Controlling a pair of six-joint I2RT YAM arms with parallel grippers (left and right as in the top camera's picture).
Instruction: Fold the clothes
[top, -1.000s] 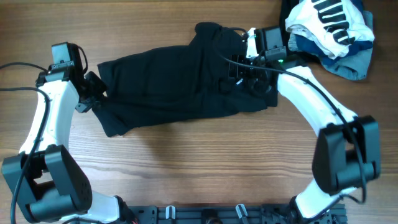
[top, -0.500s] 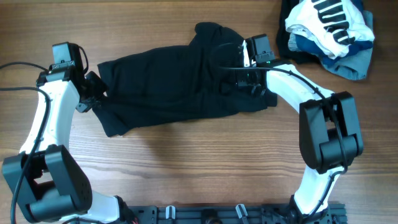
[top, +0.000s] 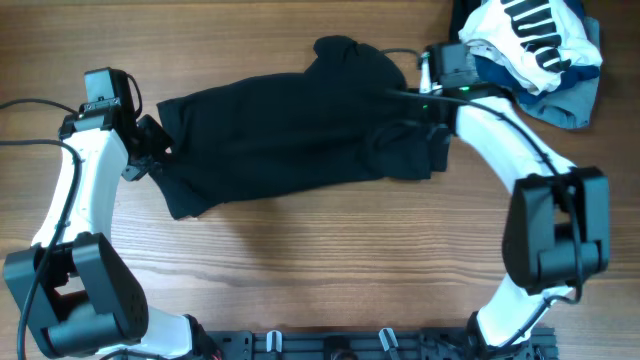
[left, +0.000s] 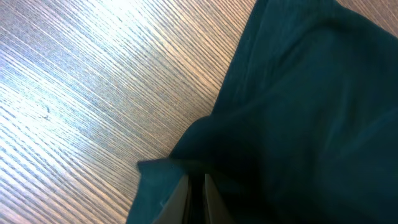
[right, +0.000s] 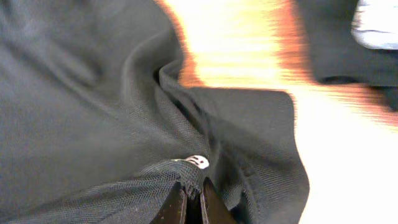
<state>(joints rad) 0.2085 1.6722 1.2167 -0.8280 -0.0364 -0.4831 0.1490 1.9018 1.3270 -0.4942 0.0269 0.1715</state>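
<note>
The clothes (top: 280, 130) are one big black garment spread across the middle of the wooden table. My left gripper (top: 158, 152) sits at its left edge, shut on the cloth. In the left wrist view the left gripper (left: 196, 182) has its dark grey fingertips (left: 180, 198) close together with the dark fabric (left: 298, 112) pinched between them. My right gripper (top: 416, 100) is at the garment's upper right. In the right wrist view the right gripper (right: 193, 188) is shut on a raised fold of mesh-like black fabric (right: 112, 193), just below a small white logo mark (right: 198, 161).
A heap of other garments lies at the table's far right corner: a white one with black stripes (top: 530, 40) on top of a light blue one (top: 565, 100). Bare wood (top: 320, 260) runs along the front of the table.
The right gripper has gone from open to shut on a fold of the black garment and has shifted right, bunching the cloth's right end. The left arm has stayed put.
</note>
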